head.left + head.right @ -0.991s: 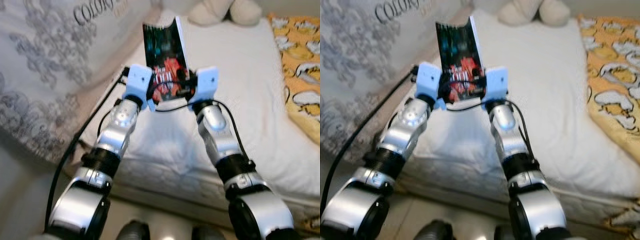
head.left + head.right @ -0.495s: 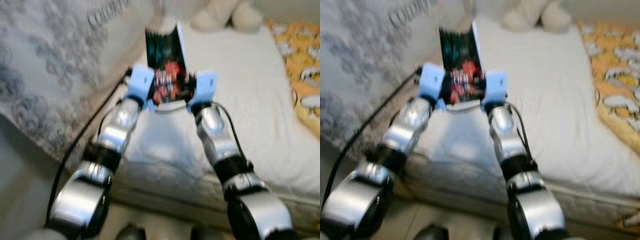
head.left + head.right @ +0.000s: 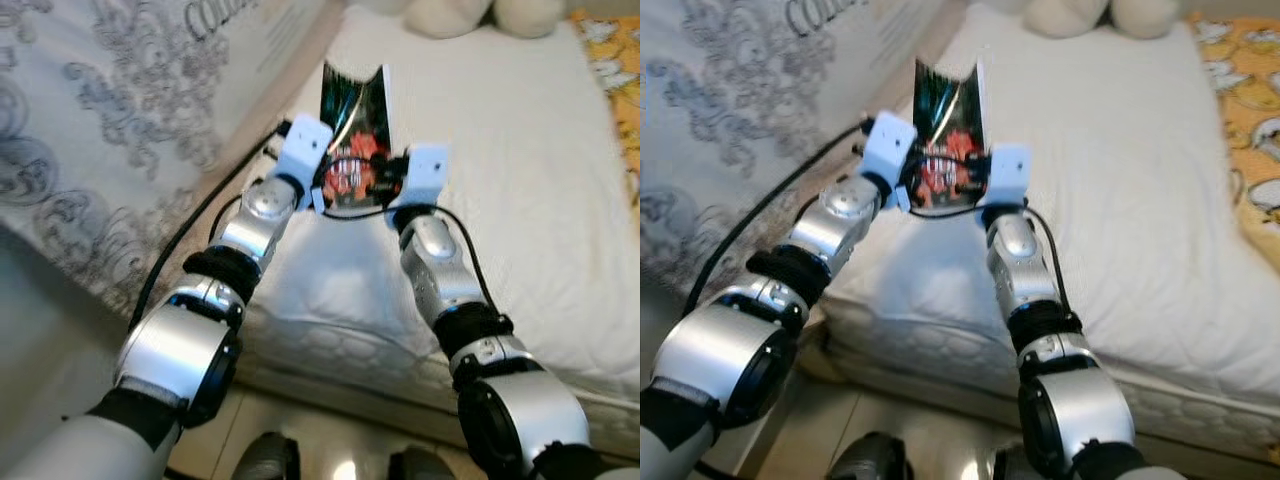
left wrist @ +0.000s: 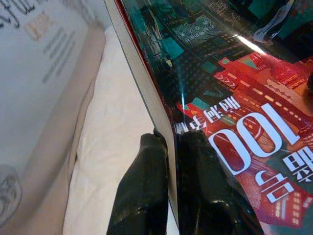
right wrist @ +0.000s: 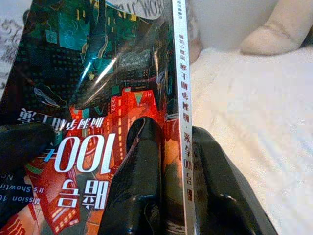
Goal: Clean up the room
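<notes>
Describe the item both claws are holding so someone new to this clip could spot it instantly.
Over the white mattress, both silver arms meet at a book held upright, the left claw and right claw each pinching an edge. Its glossy dark teal-and-red cover with a large "100" stands out against the pale bedding.

Soft, even indoor light; head views slightly soft, wrist views sharp at mid-range.
Streaks of white glare cross the glossy book cover (image 4: 234,63). The silver arms cast faint shadows on the white mattress (image 3: 520,150). The near black fingertips (image 5: 142,161) are blurred, and the floor (image 3: 340,465) shows a small reflection.
</notes>
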Controlling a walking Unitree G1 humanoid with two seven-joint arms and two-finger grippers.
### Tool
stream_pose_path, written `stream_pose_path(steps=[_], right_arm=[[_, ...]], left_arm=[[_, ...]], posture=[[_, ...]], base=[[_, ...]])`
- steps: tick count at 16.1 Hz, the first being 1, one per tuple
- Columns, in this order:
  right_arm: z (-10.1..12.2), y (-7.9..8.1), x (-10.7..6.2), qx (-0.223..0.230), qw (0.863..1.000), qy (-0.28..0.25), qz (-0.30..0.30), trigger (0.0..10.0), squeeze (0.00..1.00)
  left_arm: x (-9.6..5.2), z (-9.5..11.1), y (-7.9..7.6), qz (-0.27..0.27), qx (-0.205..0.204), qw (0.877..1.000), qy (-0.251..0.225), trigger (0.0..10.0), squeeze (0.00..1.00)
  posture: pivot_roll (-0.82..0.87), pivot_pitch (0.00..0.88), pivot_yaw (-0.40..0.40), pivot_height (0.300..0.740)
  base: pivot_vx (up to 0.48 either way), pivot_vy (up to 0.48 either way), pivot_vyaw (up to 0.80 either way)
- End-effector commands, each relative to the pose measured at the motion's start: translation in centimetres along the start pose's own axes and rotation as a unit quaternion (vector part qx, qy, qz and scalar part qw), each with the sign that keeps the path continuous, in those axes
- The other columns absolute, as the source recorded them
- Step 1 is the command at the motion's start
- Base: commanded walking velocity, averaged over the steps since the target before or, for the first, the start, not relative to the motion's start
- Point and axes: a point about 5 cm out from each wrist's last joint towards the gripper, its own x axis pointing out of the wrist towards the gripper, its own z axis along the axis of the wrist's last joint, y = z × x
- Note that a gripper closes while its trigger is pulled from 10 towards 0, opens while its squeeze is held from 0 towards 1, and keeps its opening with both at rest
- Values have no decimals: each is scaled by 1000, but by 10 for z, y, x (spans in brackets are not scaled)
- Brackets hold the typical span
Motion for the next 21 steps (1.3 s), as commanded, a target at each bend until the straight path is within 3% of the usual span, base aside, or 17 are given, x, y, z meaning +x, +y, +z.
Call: stream_pose_path(steps=[1,4,5,9,12,16,17,18,19,20,21], right_arm=[[-23,-59,-16,36,988,57,-137,10000,0],[-28,-69,-21,31,981,70,-179,10000,0],[-38,-80,-31,30,969,89,-229,10000,0],[-57,-92,-49,18,959,110,-262,10000,0],[-56,-91,-50,5,958,107,-265,10000,0],[-40,-83,-38,-54,964,79,-246,10000,0],[-33,-87,-37,-59,961,65,-261,10000,824],[-31,-89,-36,-57,959,59,-271,10000,1000],[-26,-94,-35,-44,955,49,-289,10000,1000],[-24,-95,-34,-40,953,46,-296,10000,1000],[-22,-97,-34,-42,952,44,-300,10000,1000]], left_arm=[[-9,-8,52,94,0,995,32,10000,0],[-9,-17,45,73,-12,996,48,10000,0],[-8,-28,28,35,-6,997,66,10000,0],[-5,-28,8,-8,40,998,56,10000,0],[-3,-21,5,-3,51,998,39,10000,0],[-1,-6,14,23,84,996,6,10000,0],[0,4,19,35,96,995,-11,10000,0],[0,9,21,39,100,994,-18,10000,0],[1,17,24,45,114,992,-28,10000,314],[2,21,25,47,118,991,-34,10000,1000],[2,26,27,51,119,991,-40,10000,1000]], posture=[[-148,151,76,700],[-157,189,73,700],[-183,251,68,700],[-234,331,65,700],[-257,360,69,700],[-250,364,74,700],[-245,364,74,700],[-244,364,76,700],[-246,365,74,700],[-250,365,76,700],[-253,365,78,700]], base=[[0,0,0],[0,0,0],[0,0,0],[0,0,0],[0,0,0],[0,0,0],[0,0,0],[0,0,0],[0,0,0],[0,0,0],[0,0,0]])
